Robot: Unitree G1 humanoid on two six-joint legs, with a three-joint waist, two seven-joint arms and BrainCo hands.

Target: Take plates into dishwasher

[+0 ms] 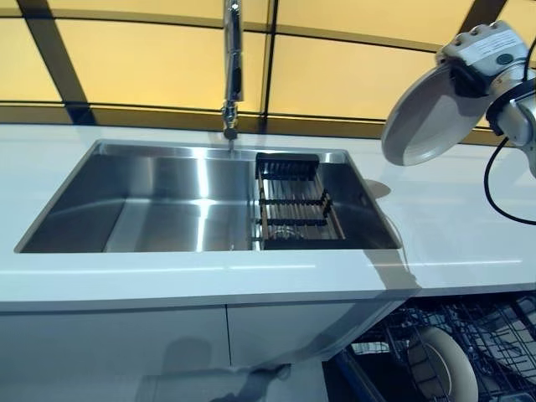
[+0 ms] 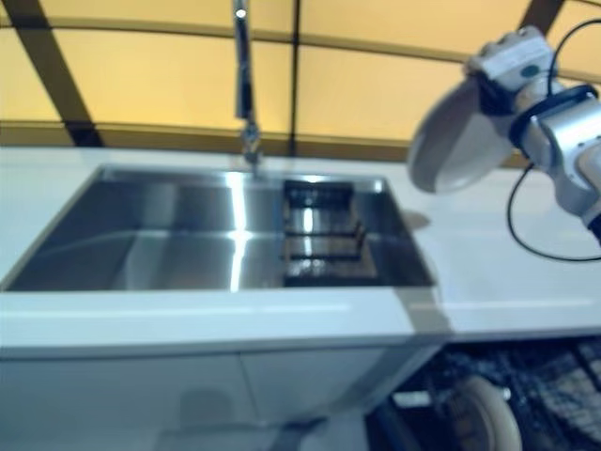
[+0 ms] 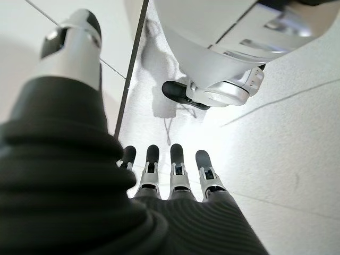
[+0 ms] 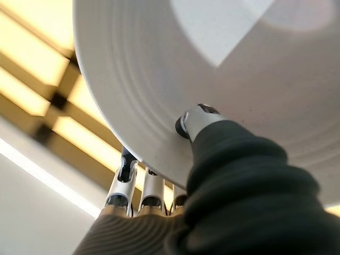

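Observation:
A white plate [image 1: 423, 121] is held on edge in the air above the counter's far right, its hollow face turned away from the sink. My right hand [image 1: 486, 54] is shut on its upper rim. In the right wrist view the thumb [image 4: 199, 119] presses on the plate [image 4: 212, 64] and the fingers [image 4: 127, 175] reach behind its rim. My left hand [image 3: 170, 175] shows only in its own wrist view, fingers straight, holding nothing, pointed down at the pale floor. Below the counter at lower right the dark wire dishwasher rack [image 1: 494, 335] stands pulled out, with one white plate [image 1: 444, 364] upright in it.
A steel sink [image 1: 167, 201] is set in the white counter [image 1: 452, 226], with a black wire rack [image 1: 293, 205] at its right end and a tall faucet [image 1: 232, 67] behind. White cabinet doors [image 1: 117, 343] close the front below the sink.

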